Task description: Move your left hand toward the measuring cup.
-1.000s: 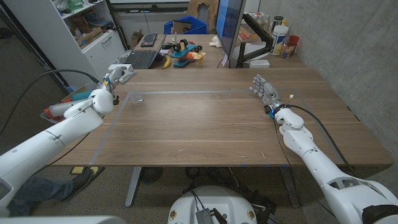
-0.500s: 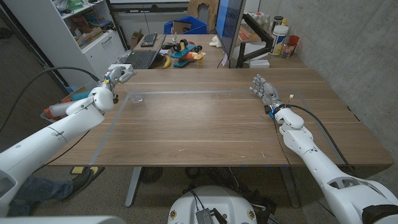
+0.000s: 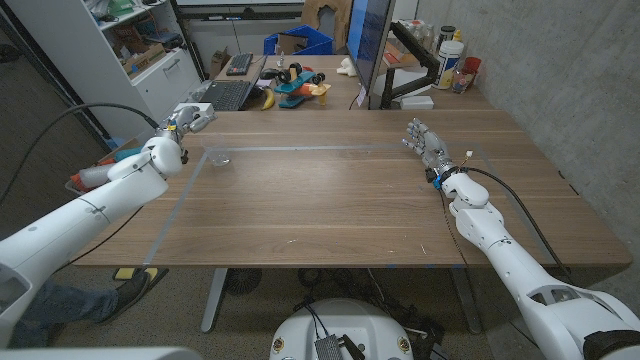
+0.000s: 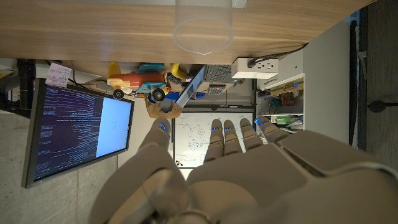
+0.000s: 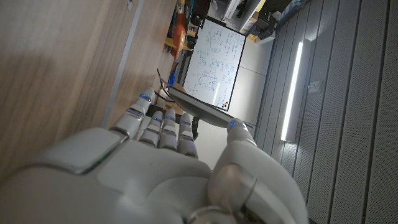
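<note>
Near the table's far-left corner, empty spread left hand (image 3: 188, 119) hovers beside measuring cup (image 3: 220, 157)

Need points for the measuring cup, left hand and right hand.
measuring cup (image 3: 219, 158): head view, on its clear body.
left hand (image 3: 189, 119): head view, on the middle of the hand.
right hand (image 3: 424, 145): head view, on the middle of the hand.
</note>
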